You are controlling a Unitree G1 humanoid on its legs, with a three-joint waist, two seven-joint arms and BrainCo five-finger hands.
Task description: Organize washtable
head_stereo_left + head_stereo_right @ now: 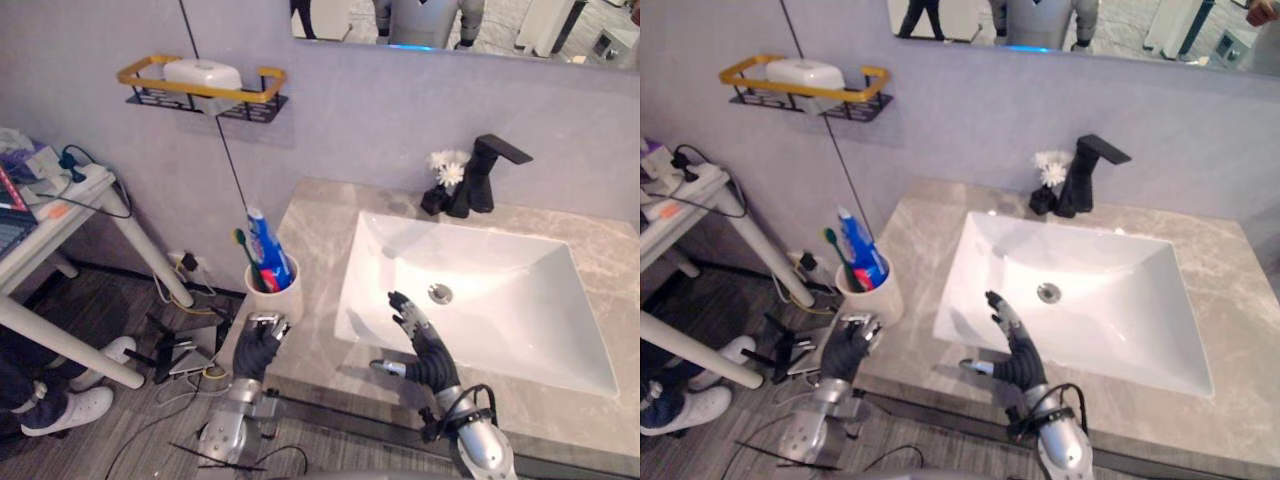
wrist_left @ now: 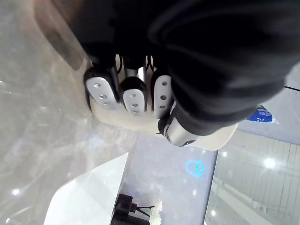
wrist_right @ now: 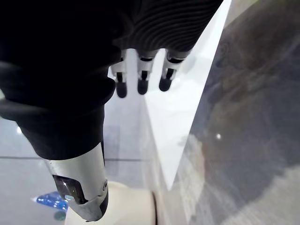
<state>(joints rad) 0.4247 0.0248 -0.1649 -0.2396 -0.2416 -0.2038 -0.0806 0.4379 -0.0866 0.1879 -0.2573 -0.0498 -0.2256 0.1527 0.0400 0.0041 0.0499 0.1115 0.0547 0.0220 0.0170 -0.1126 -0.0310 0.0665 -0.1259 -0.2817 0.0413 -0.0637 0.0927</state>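
Two hands low in frame: left hand [image 1: 258, 345] clenched, knuckles at the base of the cream cup [image 1: 272, 292], not wrapped round it; right hand [image 1: 420, 345] released, fingers straight over the white sink's [image 1: 480, 262] front rim. Cup upright left of centre on grey marble counter [image 1: 320, 215], holding blue toothpaste tube [image 1: 268, 250] and green toothbrush [image 1: 245, 255], both leaning upper left.

One cup [image 1: 275, 298], one toothbrush [image 1: 245, 254], one toothpaste [image 1: 268, 250]

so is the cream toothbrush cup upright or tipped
Upright: the cream cup stands on its base, blue toothpaste tube and green toothbrush pointing up.
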